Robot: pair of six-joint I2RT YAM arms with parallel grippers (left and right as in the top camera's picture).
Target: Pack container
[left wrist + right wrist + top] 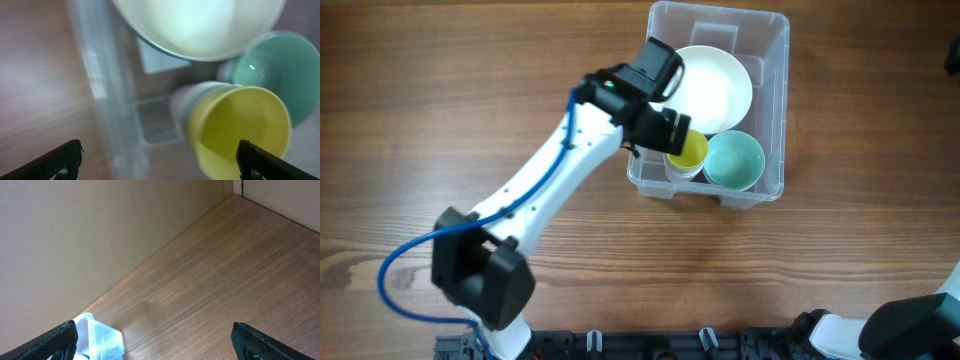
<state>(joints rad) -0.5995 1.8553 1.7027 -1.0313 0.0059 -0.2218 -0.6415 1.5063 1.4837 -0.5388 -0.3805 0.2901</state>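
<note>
The wooden surface [440, 80] filled the overhead view. Across it the left arm [550, 180] stretched from the near left corner up to the container [770, 90]. The container sat on the far right part of the surface, open side up. Its long axis ran away from the robot, the far end leaning slightly right.

Inside, a white bowl [712, 88] filled the far half. A teal bowl [734, 160] sat in the near right corner, and a yellow cup [688, 150] stood just beside it on the left, mouth up.

The left gripper [159, 152] hung over the container's near left corner and hid part of the cup and the left wall from above. In the left wrist view its jaws were spread wide. Their dark tips showed at the bottom corners and the cup lay behind the right one, untouched.

A white label [160, 57] showed on the container floor, half covered by the white bowl. Any print on it was too blurred to read.

The right arm [910, 330] was cut off at the near right corner of the overhead view, well apart from the container. The right gripper [155, 327] had its jaws spread over bare wood. Only a corner of the container showed at the lower left of its wrist view.
</note>
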